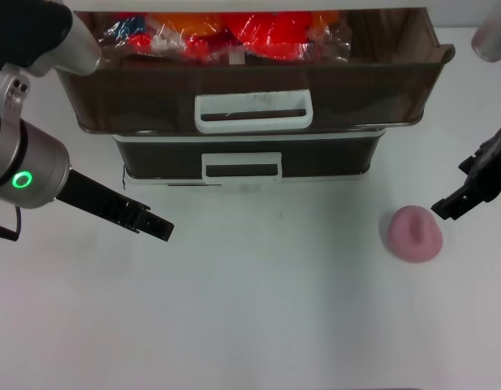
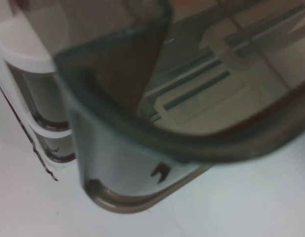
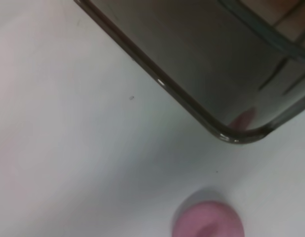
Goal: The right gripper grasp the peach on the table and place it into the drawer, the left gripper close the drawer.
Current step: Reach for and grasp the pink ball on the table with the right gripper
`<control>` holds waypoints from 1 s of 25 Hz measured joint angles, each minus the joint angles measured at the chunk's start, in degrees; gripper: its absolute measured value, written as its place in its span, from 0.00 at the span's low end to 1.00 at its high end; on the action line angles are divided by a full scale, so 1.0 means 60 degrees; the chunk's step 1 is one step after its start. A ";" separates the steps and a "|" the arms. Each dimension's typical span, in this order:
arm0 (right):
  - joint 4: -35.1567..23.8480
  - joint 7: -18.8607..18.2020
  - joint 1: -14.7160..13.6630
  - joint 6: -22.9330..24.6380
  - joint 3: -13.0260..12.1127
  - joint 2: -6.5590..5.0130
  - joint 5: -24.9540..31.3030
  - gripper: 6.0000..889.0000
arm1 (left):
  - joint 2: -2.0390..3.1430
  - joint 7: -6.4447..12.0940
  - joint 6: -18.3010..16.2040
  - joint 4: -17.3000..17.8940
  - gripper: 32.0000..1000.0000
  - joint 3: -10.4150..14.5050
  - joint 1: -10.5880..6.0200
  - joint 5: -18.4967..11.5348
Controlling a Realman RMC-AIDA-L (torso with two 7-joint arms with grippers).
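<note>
The pink peach rests on the white table at the right, and it also shows in the right wrist view as the peach. My right gripper hovers just right of and above it, not touching. The wide dark brown drawer with its white loop handle stands pulled out at the back, holding red and orange packets. My left gripper hangs over the table in front of the drawer unit's left corner, with a corner of the drawer close in the left wrist view.
A shallower brown drawer with a smaller white handle sits under the open one. Bare white table stretches in front of the unit and between the two arms.
</note>
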 joint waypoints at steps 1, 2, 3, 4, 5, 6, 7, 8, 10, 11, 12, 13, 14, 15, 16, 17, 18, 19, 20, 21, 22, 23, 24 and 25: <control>0.0003 0.0000 0.0000 0.0000 0.0000 0.0000 0.0000 0.96 | 0.0000 0.0000 0.0001 0.0000 0.81 0.0006 -0.0003 -0.0001; 0.0007 0.0000 0.0000 0.0000 0.0000 0.0001 0.0000 0.96 | 0.0001 0.0000 0.0001 0.0000 0.81 0.0009 -0.0003 0.0000; 0.0011 0.0000 -0.0001 0.0000 0.0000 0.0000 0.0000 0.96 | 0.0000 0.0000 0.0000 0.0000 0.81 0.0010 -0.0004 0.0000; 0.0011 0.0000 0.0000 0.0000 0.0000 0.0000 0.0000 0.96 | 0.0000 0.0000 0.0000 0.0000 0.81 0.0008 -0.0004 0.0000; 0.0011 0.0000 0.0000 -0.0001 0.0000 0.0000 0.0000 0.96 | 0.0000 0.0000 0.0000 0.0000 0.81 0.0000 -0.0005 0.0000; 0.0014 0.0000 0.0000 -0.0003 0.0000 0.0000 0.0000 0.96 | 0.0000 0.0000 0.0000 0.0000 0.81 -0.0005 -0.0005 0.0000; 0.0017 0.0000 0.0000 -0.0006 0.0000 0.0000 0.0000 0.96 | 0.0000 0.0000 0.0000 0.0000 0.81 -0.0010 -0.0005 0.0000; 0.0021 0.0000 0.0000 -0.0010 0.0000 0.0000 0.0000 0.96 | 0.0000 0.0000 0.0000 0.0000 0.81 -0.0013 -0.0005 0.0000; 0.0027 0.0000 0.0000 -0.0012 0.0000 0.0000 0.0000 0.96 | 0.0000 0.0005 0.0001 0.0000 0.81 -0.0016 -0.0004 0.0000; 0.0027 0.0000 0.0000 -0.0013 0.0000 0.0000 0.0000 0.96 | 0.0000 0.0008 0.0000 0.0000 0.81 -0.0016 -0.0005 0.0000; 0.0027 0.0000 0.0000 -0.0014 0.0000 0.0000 0.0000 0.96 | 0.0000 0.0011 0.0000 0.0000 0.81 -0.0016 -0.0005 0.0000; 0.0026 0.0000 0.0000 -0.0014 0.0000 0.0000 0.0000 0.96 | 0.0000 0.0012 0.0000 0.0000 0.81 -0.0016 -0.0005 0.0000; 0.0027 0.0000 0.0000 -0.0014 0.0000 0.0000 0.0000 0.96 | 0.0000 0.0012 0.0000 0.0000 0.81 -0.0016 -0.0005 0.0000; 0.0027 0.0000 0.0000 -0.0014 0.0000 0.0000 0.0000 0.96 | 0.0000 0.0013 0.0001 -0.0003 0.81 -0.0014 -0.0004 0.0000; 0.0027 0.0000 0.0000 -0.0014 0.0001 0.0000 0.0000 0.95 | 0.0000 0.0014 0.0000 -0.0006 0.81 -0.0010 -0.0004 0.0000; 0.0026 -0.0001 0.0000 -0.0014 0.0000 0.0000 0.0000 0.95 | 0.0000 0.0014 0.0000 -0.0006 0.81 -0.0010 -0.0004 0.0000; 0.0026 0.0000 0.0000 -0.0015 0.0000 0.0000 0.0000 0.96 | 0.0000 0.0015 0.0000 -0.0015 0.81 -0.0008 -0.0004 0.0000; 0.0025 0.0000 0.0000 -0.0015 0.0000 0.0001 0.0000 0.96 | 0.0000 0.0015 0.0000 -0.0016 0.81 -0.0009 -0.0004 0.0000; 0.0024 0.0000 -0.0001 -0.0016 0.0000 0.0000 0.0000 0.96 | 0.0000 0.0015 0.0000 -0.0016 0.81 -0.0013 -0.0004 0.0000; 0.0023 -0.0001 -0.0015 -0.0020 0.0000 0.0000 0.0000 0.96 | 0.0000 0.0015 0.0000 -0.0016 0.81 -0.0015 -0.0004 0.0000; 0.0023 -0.0008 -0.0046 -0.0023 0.0000 0.0001 0.0000 0.96 | 0.0000 0.0017 0.0000 -0.0016 0.81 -0.0017 -0.0004 0.0000; 0.0023 -0.0038 -0.0084 -0.0034 0.0001 0.0000 0.0001 0.96 | 0.0000 0.0020 -0.0002 -0.0016 0.81 -0.0017 -0.0004 0.0000; 0.0023 -0.0076 -0.0135 -0.0055 0.0004 0.0000 0.0010 0.96 | 0.0000 0.0022 -0.0004 -0.0016 0.81 -0.0016 -0.0003 0.0000; 0.0028 -0.0109 -0.0184 -0.0083 0.0007 0.0000 0.0030 0.96 | 0.0000 0.0025 -0.0010 -0.0016 0.81 -0.0015 0.0001 0.0000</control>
